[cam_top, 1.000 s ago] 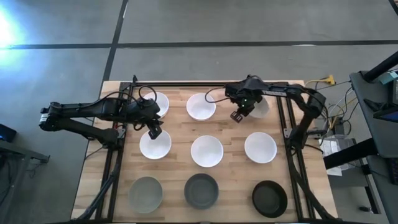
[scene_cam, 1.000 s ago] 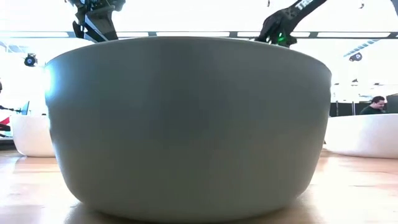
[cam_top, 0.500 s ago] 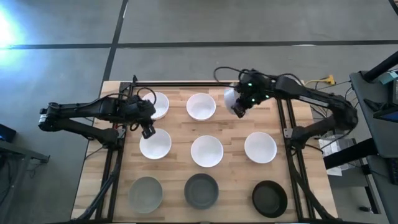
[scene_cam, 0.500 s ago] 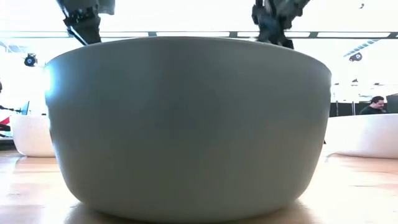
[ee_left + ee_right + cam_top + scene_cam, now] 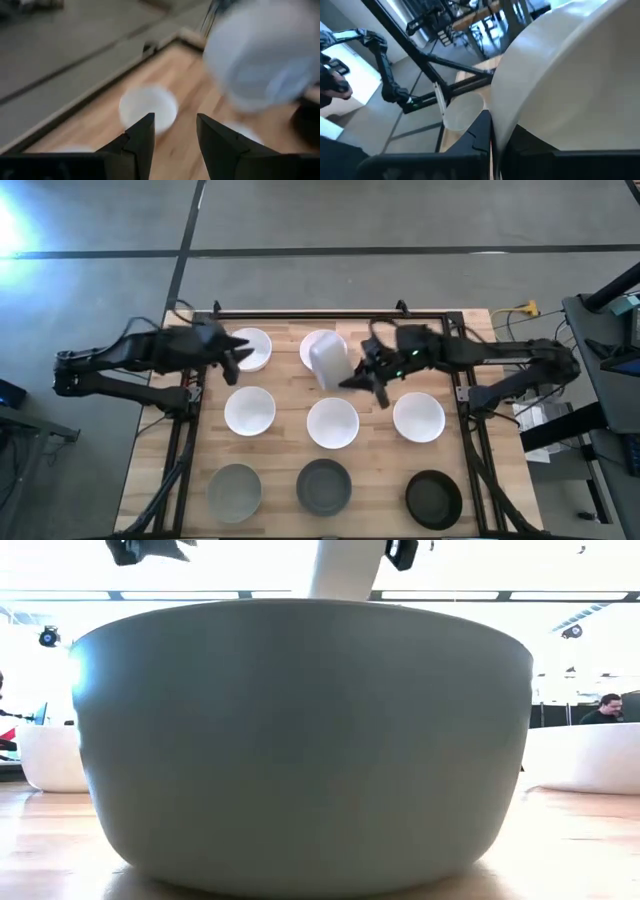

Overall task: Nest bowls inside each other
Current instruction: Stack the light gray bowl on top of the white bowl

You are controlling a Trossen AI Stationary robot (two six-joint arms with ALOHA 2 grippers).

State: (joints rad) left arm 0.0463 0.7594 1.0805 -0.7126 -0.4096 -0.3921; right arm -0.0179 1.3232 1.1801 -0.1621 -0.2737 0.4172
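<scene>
Gripping a tilted white bowl [image 5: 329,361], the right claw [image 5: 366,377] hovers (left claw [image 5: 238,352] open).

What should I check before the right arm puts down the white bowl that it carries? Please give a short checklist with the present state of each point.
1. Grip: right gripper is shut on the carried white bowl, finger clamped on its rim: ok.
2. Bowl level: it hangs tilted on its side: not ok.
3. Position: it overlaps the back-middle white bowl, not centred over it: not ok.
4. Left gripper is open, apart by the back-left bowl: ok.
5. Height above the table: cannot tell.
</scene>
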